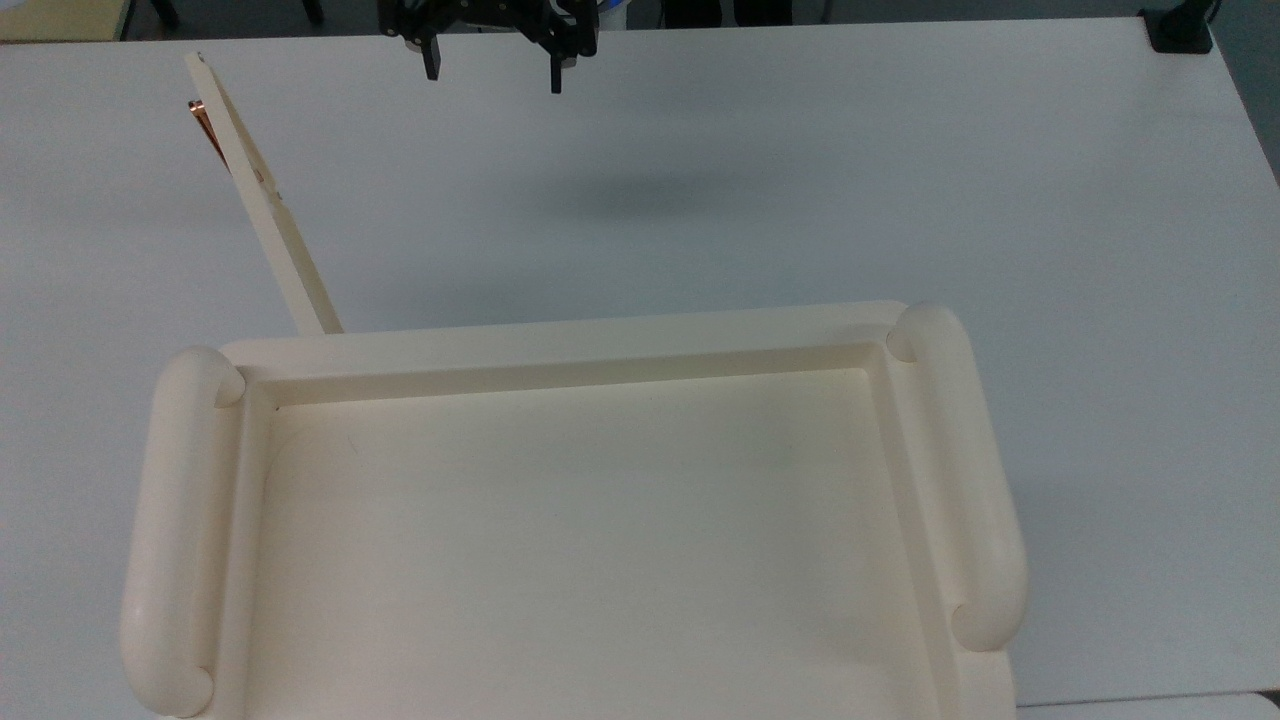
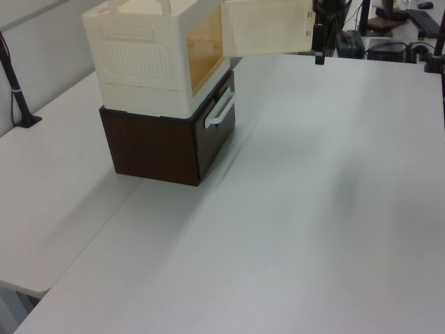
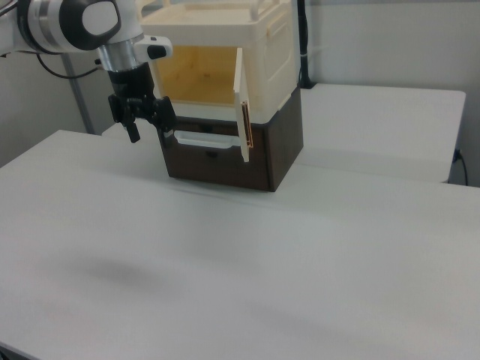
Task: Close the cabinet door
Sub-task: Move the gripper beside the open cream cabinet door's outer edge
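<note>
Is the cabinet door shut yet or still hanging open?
Open. The cabinet door swings well out from the cabinet, exposing its yellowish interior; in the top view it angles away from the front edge.

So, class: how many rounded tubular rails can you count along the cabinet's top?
2. One rail runs along the top view's left side of the cabinet, the other rail along the top view's right side.

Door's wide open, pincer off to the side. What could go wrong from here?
1. The open black pincer hangs clear of the thin cream cabinet door; a sweep might hit its edge and glance off.
2. A hard push could shift the cream cabinet on the dark brown drawer unit.
3. A finger may snag the copper handle.
</note>
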`<state>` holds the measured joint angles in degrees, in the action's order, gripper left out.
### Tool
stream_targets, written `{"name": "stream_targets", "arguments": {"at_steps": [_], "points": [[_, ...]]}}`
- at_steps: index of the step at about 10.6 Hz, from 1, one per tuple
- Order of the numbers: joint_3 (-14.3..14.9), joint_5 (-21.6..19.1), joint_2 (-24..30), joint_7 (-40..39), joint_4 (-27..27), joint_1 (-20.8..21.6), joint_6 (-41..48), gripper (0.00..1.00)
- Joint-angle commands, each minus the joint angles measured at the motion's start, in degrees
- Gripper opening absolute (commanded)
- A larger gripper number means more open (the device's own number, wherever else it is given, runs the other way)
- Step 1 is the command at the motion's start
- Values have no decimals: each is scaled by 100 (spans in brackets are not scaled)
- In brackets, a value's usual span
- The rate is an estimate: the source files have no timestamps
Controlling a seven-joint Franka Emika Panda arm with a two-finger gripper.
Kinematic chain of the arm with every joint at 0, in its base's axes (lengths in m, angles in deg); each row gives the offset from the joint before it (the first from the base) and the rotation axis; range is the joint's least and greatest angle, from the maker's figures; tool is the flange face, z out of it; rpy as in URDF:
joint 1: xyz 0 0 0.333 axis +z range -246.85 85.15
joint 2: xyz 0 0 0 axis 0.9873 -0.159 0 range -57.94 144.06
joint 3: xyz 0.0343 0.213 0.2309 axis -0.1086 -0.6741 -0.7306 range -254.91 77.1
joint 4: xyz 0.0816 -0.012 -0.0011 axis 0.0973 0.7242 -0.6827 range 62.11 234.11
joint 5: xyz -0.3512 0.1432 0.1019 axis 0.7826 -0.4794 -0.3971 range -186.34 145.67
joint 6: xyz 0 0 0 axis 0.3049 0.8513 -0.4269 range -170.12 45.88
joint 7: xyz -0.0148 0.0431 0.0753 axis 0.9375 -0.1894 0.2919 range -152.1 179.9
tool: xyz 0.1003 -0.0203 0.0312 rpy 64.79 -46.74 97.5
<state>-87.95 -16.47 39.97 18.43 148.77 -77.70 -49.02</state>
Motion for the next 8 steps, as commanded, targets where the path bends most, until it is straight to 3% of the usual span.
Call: {"name": "stream_targets", "arguments": {"at_steps": [1, 5, 8], "points": [[18, -71, 151, -181, 153, -24, 73, 100], [9, -71, 133, -207, 153, -25, 30, 98], [18, -123, 142, -383, 153, -77, 21, 26]]}}
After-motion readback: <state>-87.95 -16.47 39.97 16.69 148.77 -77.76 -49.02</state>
